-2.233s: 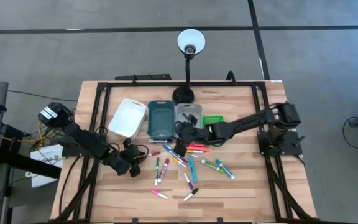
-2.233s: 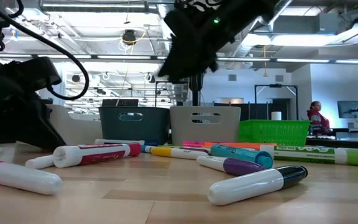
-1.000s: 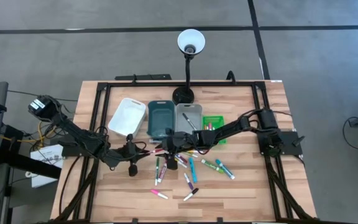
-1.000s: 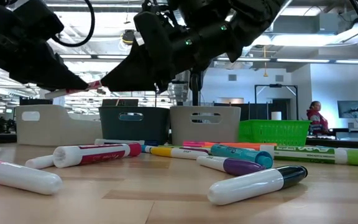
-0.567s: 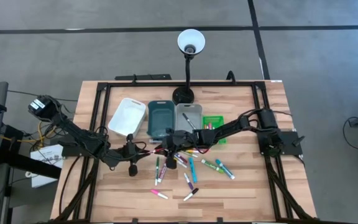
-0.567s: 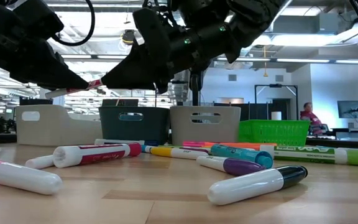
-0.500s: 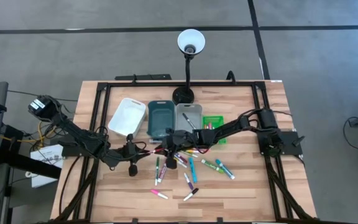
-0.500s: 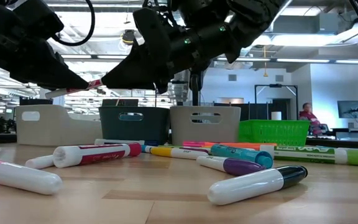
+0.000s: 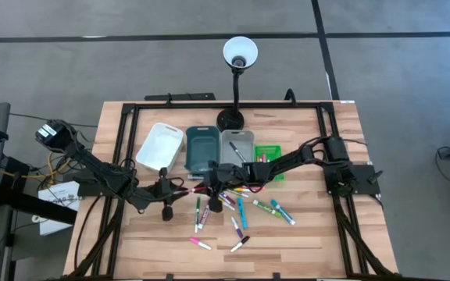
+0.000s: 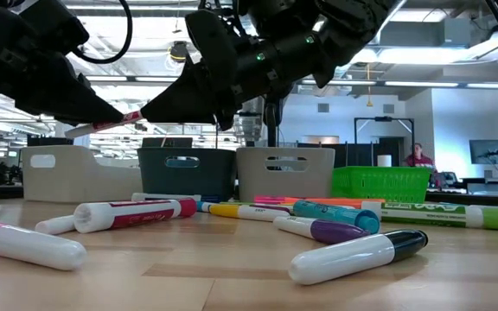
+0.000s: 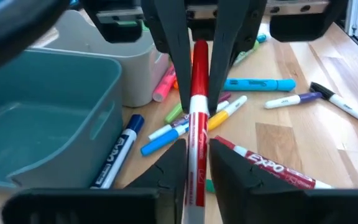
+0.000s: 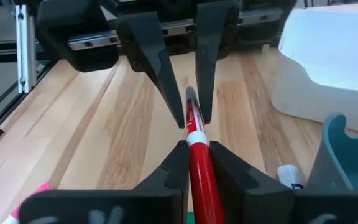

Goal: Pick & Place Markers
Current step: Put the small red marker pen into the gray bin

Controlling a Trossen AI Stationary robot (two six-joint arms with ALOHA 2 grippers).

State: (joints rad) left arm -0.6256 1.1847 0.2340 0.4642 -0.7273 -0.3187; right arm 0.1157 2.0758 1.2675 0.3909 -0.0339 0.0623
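Red marker (image 11: 197, 106) between both grippers' fingers; hidden overhead, clear in wrist views.

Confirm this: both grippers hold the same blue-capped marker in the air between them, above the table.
Not quite. The marker between the left gripper and the right gripper is red-capped, not blue-capped, as both wrist views show. It does hang above the table, with each gripper at one end.

A red-and-white marker (image 11: 196, 118) sits mid-frame between dark fingers (image 11: 170, 37). Below it lie pink, blue, yellow markers (image 11: 191, 121). Teal tray (image 11: 36, 106) at left; wood-grain table (image 11: 291, 149) at right.
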